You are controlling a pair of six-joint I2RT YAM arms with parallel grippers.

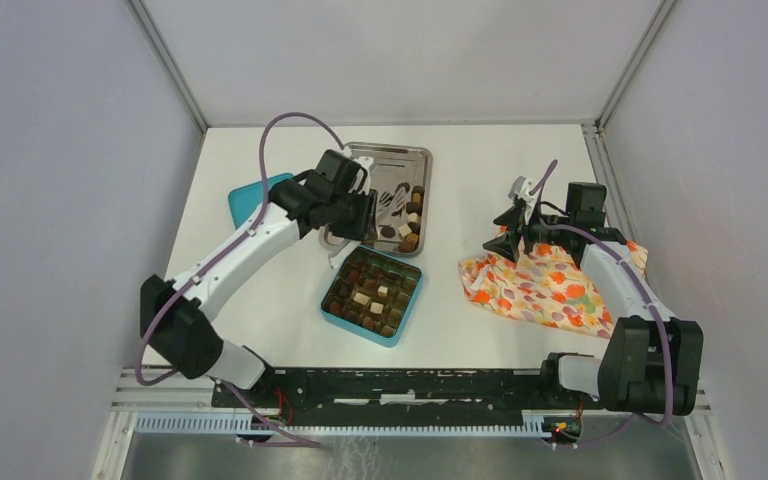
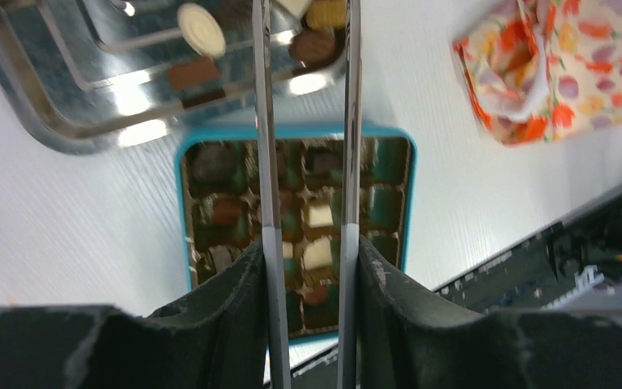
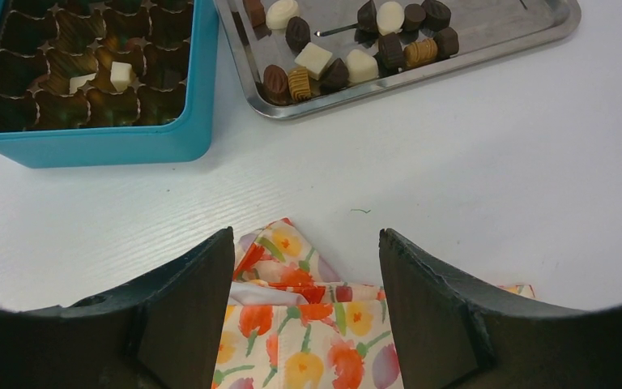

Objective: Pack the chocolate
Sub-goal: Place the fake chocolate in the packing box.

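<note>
Although plain white, table (image 1: 480, 180) with chocolate (image 1: 407, 226) amid pale grey walls (image 1: 60, 150).

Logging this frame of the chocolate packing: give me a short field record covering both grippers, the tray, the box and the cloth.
left gripper: shut on metal tweezers, by the tray and box
right gripper: open, over the orange floral cloth
steel tray: holds loose chocolate pieces, dark, brown and cream
teal box: compartments partly filled
</note>
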